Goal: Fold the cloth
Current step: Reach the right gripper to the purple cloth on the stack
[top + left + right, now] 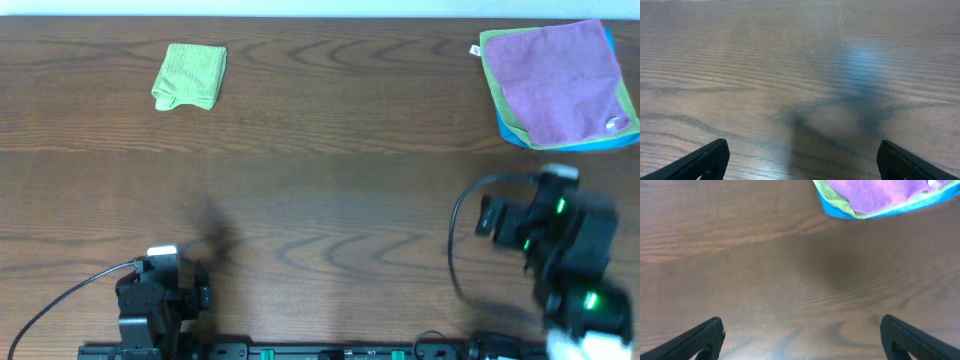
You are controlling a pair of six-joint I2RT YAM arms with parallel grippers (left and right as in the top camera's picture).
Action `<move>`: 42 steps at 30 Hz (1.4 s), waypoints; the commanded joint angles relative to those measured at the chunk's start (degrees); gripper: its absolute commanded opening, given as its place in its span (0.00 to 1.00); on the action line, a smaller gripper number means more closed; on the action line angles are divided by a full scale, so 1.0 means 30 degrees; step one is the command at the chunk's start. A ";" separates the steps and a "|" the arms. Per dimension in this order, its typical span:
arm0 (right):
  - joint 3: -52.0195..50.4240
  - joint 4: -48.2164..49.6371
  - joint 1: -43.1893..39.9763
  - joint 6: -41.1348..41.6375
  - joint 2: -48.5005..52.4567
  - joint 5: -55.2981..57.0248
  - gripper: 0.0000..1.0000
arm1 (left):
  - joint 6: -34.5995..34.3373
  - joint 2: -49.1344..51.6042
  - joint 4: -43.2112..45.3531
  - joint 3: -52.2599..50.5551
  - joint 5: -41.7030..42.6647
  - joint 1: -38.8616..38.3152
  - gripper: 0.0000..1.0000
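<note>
The lilac-purple cloth [558,80] lies flat at the far right of the table, on top of a green cloth and a blue cloth, with a small white tag near its front right corner. Its near edge shows at the top of the right wrist view [880,192]. My right gripper [552,190] is open and empty over bare wood in front of the stack, its fingers wide apart [802,337]. My left gripper [165,270] is open and empty at the near left edge, over bare wood [802,160].
A folded green cloth [190,76] lies at the far left. The green cloth [490,75] and the blue cloth [520,138] stick out under the purple one. The brown wooden table [330,180] spans the whole view.
</note>
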 commanded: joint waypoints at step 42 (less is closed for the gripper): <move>1.6560 0.1770 -0.2630 -0.0925 2.4451 0.2739 0.99 | 0.0488 -0.0131 -0.1056 -0.0182 0.0153 -0.0095 0.95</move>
